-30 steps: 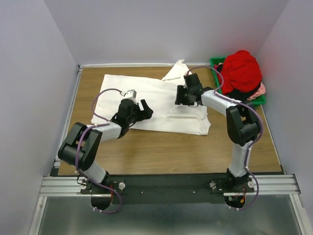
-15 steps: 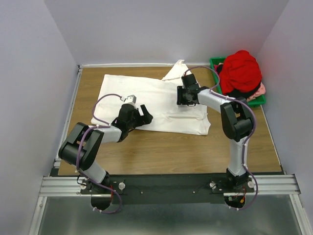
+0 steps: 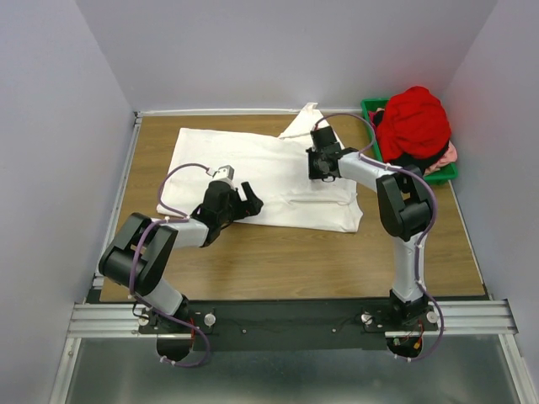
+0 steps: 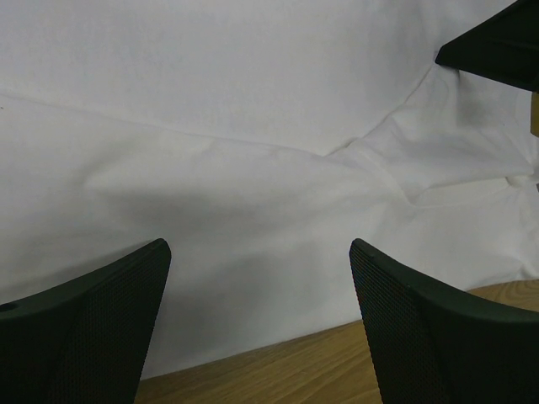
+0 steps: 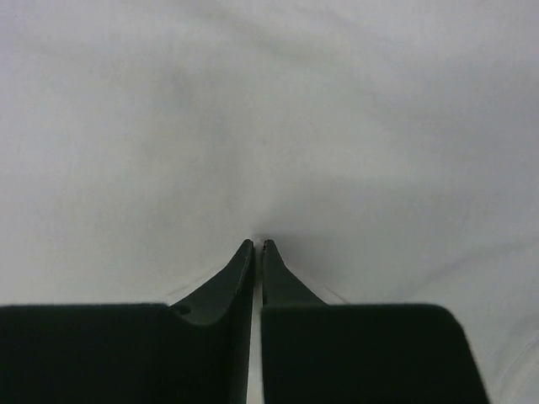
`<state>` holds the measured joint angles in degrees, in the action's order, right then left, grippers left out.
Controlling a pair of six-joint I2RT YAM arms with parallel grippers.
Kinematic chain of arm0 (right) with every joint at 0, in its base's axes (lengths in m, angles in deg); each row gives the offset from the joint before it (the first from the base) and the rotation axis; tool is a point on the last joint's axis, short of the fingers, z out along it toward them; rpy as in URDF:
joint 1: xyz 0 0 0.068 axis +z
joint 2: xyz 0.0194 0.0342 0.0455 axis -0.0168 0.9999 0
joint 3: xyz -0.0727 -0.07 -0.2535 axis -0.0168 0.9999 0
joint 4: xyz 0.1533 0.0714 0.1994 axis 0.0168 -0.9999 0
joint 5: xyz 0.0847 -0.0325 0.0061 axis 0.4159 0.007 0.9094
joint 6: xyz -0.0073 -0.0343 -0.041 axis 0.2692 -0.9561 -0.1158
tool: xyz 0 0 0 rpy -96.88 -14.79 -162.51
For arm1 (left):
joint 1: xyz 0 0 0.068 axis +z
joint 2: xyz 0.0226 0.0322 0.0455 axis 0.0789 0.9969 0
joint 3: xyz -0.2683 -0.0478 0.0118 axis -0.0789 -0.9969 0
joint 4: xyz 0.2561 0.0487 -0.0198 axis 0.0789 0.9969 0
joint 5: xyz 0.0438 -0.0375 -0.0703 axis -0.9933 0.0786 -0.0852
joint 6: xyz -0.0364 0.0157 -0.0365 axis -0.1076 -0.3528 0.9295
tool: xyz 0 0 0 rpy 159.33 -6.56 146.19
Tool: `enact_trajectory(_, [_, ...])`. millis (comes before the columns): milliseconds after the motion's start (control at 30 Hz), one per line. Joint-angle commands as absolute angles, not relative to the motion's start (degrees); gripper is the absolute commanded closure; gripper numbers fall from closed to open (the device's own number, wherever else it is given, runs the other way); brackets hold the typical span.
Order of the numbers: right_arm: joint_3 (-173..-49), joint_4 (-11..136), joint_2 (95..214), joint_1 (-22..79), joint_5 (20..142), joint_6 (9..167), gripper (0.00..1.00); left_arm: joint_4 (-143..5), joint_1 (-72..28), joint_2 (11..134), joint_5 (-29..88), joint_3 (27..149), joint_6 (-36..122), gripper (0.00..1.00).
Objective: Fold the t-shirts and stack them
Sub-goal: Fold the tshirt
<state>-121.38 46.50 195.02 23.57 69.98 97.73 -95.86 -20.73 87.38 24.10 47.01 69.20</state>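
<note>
Right gripper clenched on a pinch of white t-shirt spread beneath it; left gripper gaping over its near edge. We should confirm cloth is caught before lifting, then fold slowly.

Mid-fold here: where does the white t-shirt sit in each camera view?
Top external: white t-shirt spread across the wooden table's far half.
Left wrist: the t-shirt fills the frame above a strip of table.
Right wrist: the t-shirt fills the whole background.
Shared landmark: its near hem against the wood, in top and left wrist views only.
</note>
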Motion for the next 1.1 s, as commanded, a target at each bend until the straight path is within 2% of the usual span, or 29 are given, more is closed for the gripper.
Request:
enact_trajectory(0, [-122.5, 45.6, 195.8, 23.4, 68.3, 96.7, 0.95, -96.8, -21.1, 85.6, 22.3, 45.8, 69.5, 0.05])
enact_trajectory(67, [-122.4, 45.6, 195.4, 23.4, 68.4, 96.7, 0.99, -96.8, -21.1, 85.5, 22.2, 45.7, 69.5, 0.05])
enact_trajectory(433, [-124.7, 45.5, 191.9, 23.4, 70.5, 97.4, 1.0, -96.8, -21.1, 84.7, 22.0, 44.5, 69.5, 0.05])
enact_trajectory(1067, [-137.0, 45.6, 201.2, 25.3, 75.7, 96.1, 1.0, -96.8, -21.1, 85.6, 22.3, 44.0, 69.5, 0.05])
